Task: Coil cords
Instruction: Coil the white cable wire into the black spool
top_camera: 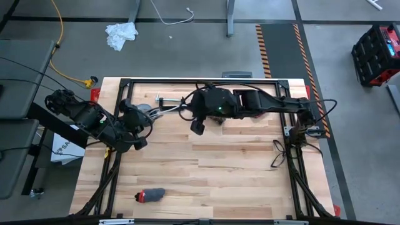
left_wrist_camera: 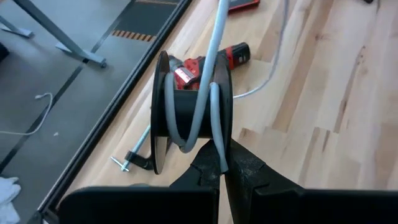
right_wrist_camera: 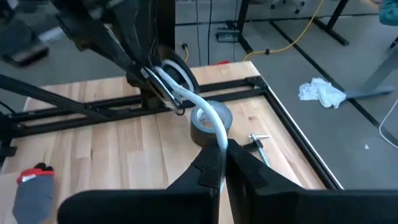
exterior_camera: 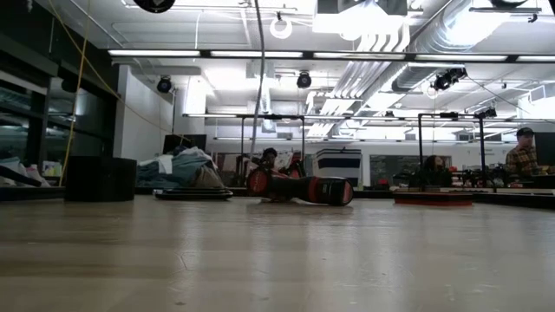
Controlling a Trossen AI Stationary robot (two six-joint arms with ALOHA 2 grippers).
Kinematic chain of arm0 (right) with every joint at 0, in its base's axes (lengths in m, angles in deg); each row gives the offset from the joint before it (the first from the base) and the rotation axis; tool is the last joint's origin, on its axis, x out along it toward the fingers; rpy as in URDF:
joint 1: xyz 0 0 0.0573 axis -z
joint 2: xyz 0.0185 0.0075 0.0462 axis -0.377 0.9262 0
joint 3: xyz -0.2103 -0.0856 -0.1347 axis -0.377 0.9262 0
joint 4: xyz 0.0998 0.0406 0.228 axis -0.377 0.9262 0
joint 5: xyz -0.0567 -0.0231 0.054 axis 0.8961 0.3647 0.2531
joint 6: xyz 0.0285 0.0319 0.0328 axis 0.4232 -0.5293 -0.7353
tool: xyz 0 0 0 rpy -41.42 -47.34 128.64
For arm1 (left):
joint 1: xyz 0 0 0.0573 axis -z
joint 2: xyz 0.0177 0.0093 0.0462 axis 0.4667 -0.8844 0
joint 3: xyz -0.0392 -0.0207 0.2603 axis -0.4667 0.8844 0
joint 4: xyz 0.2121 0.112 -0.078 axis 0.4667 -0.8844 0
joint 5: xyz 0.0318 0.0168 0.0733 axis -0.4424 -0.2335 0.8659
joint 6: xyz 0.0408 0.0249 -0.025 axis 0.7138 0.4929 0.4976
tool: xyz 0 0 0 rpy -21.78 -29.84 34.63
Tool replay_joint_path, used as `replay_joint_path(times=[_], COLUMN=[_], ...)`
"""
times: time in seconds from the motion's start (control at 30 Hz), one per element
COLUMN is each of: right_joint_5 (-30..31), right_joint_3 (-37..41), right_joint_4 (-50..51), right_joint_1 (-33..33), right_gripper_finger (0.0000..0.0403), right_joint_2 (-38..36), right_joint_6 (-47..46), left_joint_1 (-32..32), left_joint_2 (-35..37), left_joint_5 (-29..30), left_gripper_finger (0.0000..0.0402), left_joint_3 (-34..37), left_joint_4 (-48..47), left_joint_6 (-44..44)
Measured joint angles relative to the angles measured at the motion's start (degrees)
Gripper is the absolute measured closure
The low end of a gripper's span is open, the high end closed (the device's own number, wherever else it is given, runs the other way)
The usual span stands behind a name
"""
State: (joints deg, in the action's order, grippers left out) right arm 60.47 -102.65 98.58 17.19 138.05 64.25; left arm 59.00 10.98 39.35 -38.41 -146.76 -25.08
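Note:
The cord is a pale grey-white cable [top_camera: 169,107] wound in a few turns on a small black disc-sided reel [left_wrist_camera: 186,112]. My left gripper [left_wrist_camera: 222,171] is shut at the reel, over the far left of the table [top_camera: 140,122]. From the reel the cable runs through the air to my right gripper [right_wrist_camera: 222,155], which is shut on it over the far middle of the table [top_camera: 187,103]. The reel shows again in the right wrist view [right_wrist_camera: 174,74], above a grey tape roll [right_wrist_camera: 211,121]. My left gripper pinches a strand of the cable [left_wrist_camera: 217,140] between its two fingers, right at the rim of the reel's near disc [left_wrist_camera: 227,124]. The reel stands on edge beyond the fingertips, lifted clear of the table. Whether the fingers also clamp the rim itself, I cannot tell. My right gripper pinches the cable [right_wrist_camera: 219,138] between its two fingertips, a short way along from the reel. The fingers slant downward from the table's right side and lie across the cable. The cable arcs clear of the table from the fingers up to the reel.
The grey tape roll [top_camera: 145,109] and a metal clamp [top_camera: 159,99] lie near the far left edge. A red and black tool [left_wrist_camera: 214,59] lies beyond the reel. A grey and red tool [top_camera: 152,195] lies near the front. A black frame [top_camera: 206,81] borders the table.

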Motion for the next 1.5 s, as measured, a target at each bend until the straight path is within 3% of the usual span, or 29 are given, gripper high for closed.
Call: replay_joint_path(times=[0.17,0.33,0.67,0.93,1.2,1.33,1.5], right_joint_5=[0.25,4.26,7.34,8.62,9.5,6.63,5.62], right_joint_3=[0.0,0.0,0.0,0.0,0.0,0.0,0.0], right_joint_4=[0.37,3.55,7.93,12.7,12.13,9.73,7.02], right_joint_1=[-1.01,-1.62,-0.78,-1.35,-1.43,-1.52,-2.97], right_gripper_finger=[0.0402,0.0402,0.0403,0.0403,0.0403,0.0403,0.0403], right_joint_2=[-0.04,-1.43,-3.8,-5.5,-5.81,-5.79,-5.78], right_joint_6=[-1.36,-1.37,-1.5,-2.83,-2.85,-2.82,-2.75], left_joint_1=[-0.49,-0.39,0.5,0.88,0.61,0.45,0.28], left_joint_2=[0.01,0.02,0.07,0.07,0.3,1.43,4.2], left_joint_5=[0.68,0.79,-2.77,-1.24,-2.1,-2.26,0.29], left_gripper_finger=[0.0401,0.0401,0.0401,0.0401,0.0401,0.0401,0.0401], left_joint_3=[0.0,0.0,0.0,-0.02,0.0,0.0,0.0], left_joint_4=[-0.92,-2.16,7.25,6.27,25.68,36.62,42.66], left_joint_6=[-0.27,-2.8,0.46,-1.5,3.77,6.19,7.1])
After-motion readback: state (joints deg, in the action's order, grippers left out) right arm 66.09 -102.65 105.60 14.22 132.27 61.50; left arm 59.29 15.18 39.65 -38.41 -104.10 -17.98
